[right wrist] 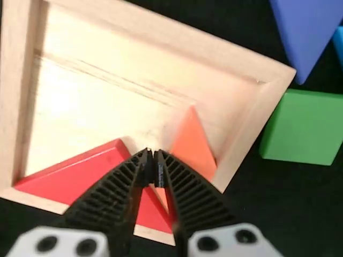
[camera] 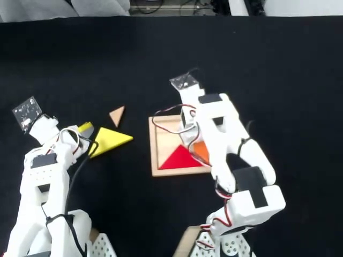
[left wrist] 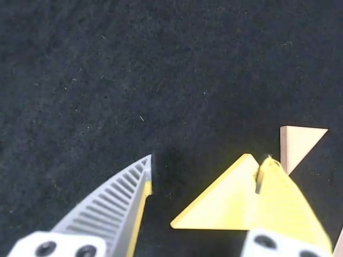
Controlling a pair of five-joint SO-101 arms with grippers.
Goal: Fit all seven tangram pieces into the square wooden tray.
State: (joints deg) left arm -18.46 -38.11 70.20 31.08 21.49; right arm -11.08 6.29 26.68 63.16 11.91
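Some of red triangle [right wrist: 69, 176] in tray [right wrist: 268, 96] hidden by right gripper [right wrist: 151, 160] w/ fingers [right wrist: 115, 187] closed, empty; left gripper [left wrist: 208, 159] fingers apart, empty.

Robotics lab setup, black-clothed table [camera: 289, 64], cables [camera: 147, 6] along far edge

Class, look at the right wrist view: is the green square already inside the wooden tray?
No, the green square lies outside the tray, beside its rim.

The left end effector [left wrist: 206, 170] sits low with its jaws spread wide, while the right arm [camera: 230, 144] folds forward and points the right end effector [right wrist: 151, 160] downward, jaws pressed together tip to tip.
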